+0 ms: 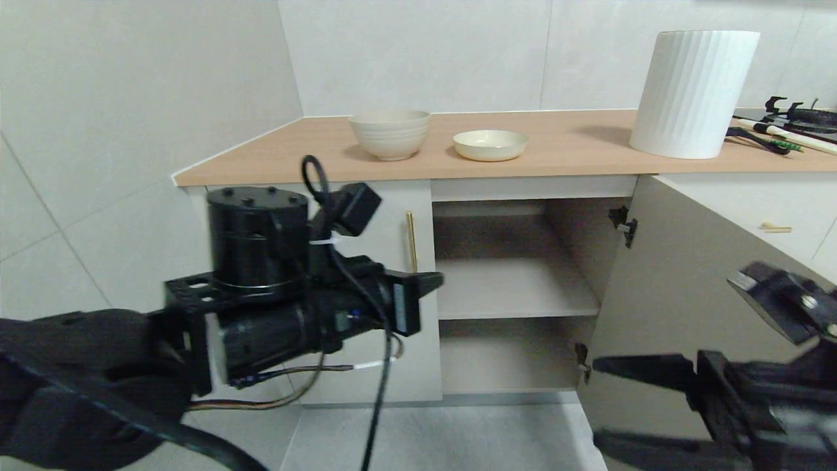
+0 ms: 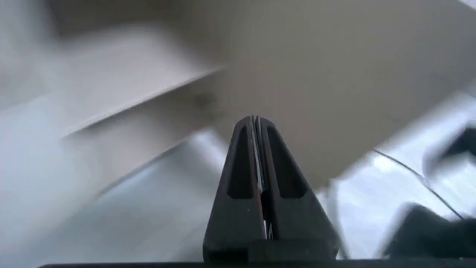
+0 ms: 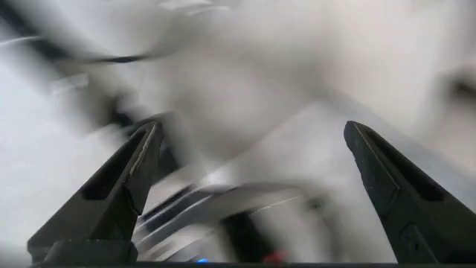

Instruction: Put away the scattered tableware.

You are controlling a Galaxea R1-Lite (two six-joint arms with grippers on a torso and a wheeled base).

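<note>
The open cabinet (image 1: 516,288) lies straight ahead of both tools, its middle shelf level with the tip of the left gripper (image 1: 428,282) and just to that gripper's right. Its swung-out door (image 1: 660,294) stands directly behind the right gripper (image 1: 608,405). The wooden countertop (image 1: 569,140) runs above both grippers, well apart from them. On it, a ribbed white canister (image 1: 693,91) stands high above the right gripper. The bowl (image 1: 390,134) sits upright on the counter almost directly above the left gripper. The shallow dish (image 1: 490,144) rests beside the bowl, farther toward the right gripper's side. Some dark utensils (image 1: 785,131) lie past the canister, far above the right gripper. A brass handle (image 1: 411,241) on the closed door hangs just above the left gripper's tip. The left gripper (image 2: 256,149) has its fingers pressed together with nothing between them. The right gripper (image 3: 253,130) has its fingers spread wide and holds nothing.
</note>
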